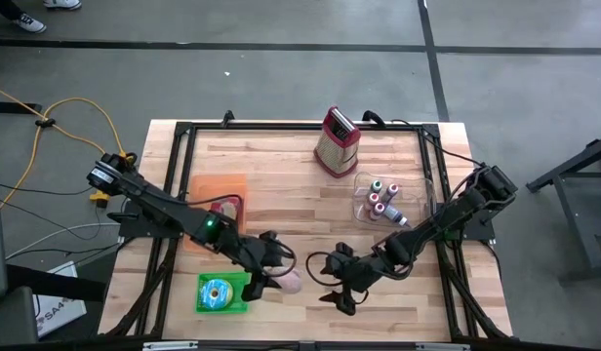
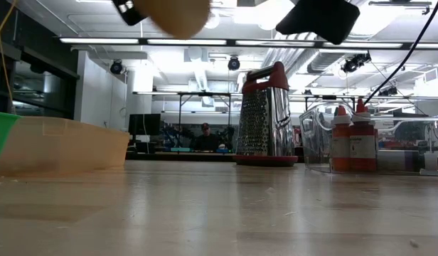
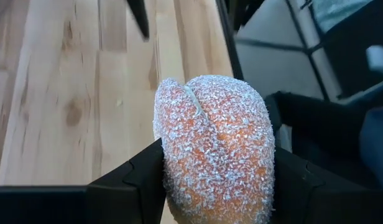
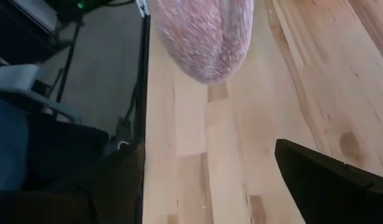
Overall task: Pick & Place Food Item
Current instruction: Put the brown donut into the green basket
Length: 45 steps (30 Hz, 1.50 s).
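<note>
Wooden planks fill the centre of the high view, with grey floor around them. I have the peach [image 3: 213, 146], a sugar-frosted orange food item with a seam down it, clamped in the left gripper [image 1: 279, 273] at the lower middle of the high view, lifted clear of the table [image 1: 281, 185]; in the low view it hangs at the top edge, well above the boards. The fingers [image 3: 132, 180] press its two flanks, partly closed on its girth.

I judge it light and probably soft or hollow, so a hard squeeze could dent it. The gritty coat should give good friction, though crumbs may shed. The sides across the seam, where I hold it now, look like the best purchase; the rounded tip would slip.

My right gripper [image 1: 332, 289] hovers just right of the peach, jaws fully spread and holding nothing, facing it.

Below left sits a green tray [image 1: 222, 292] with a tape roll [image 1: 216, 291]. An orange bin [image 1: 218, 190] lies upper left of it, a grater [image 1: 338, 141] stands at upper middle, and a clear bin [image 1: 383, 200] of bottles sits at right.
</note>
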Each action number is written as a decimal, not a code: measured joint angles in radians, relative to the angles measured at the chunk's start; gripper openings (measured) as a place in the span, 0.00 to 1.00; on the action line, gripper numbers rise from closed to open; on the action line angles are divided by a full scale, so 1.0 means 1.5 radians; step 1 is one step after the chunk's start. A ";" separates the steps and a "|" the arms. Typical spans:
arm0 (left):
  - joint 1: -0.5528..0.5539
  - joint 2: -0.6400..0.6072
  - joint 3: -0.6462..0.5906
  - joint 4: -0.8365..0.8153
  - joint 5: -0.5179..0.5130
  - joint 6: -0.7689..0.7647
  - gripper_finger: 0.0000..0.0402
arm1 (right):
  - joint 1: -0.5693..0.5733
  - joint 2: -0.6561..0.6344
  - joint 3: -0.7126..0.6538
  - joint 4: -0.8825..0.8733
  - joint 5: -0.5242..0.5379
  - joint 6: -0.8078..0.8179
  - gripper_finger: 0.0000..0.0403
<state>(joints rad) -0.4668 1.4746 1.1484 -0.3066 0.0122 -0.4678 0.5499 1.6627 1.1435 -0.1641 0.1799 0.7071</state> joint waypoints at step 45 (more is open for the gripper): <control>-0.257 -0.230 -0.210 -0.175 -0.172 -0.244 0.50 | 0.000 0.000 0.000 0.023 0.000 0.000 0.86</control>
<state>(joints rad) -0.8520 1.1290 0.8332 -0.5694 -0.2453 -0.8341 0.5499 1.6627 1.1435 -0.1299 0.1799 0.7071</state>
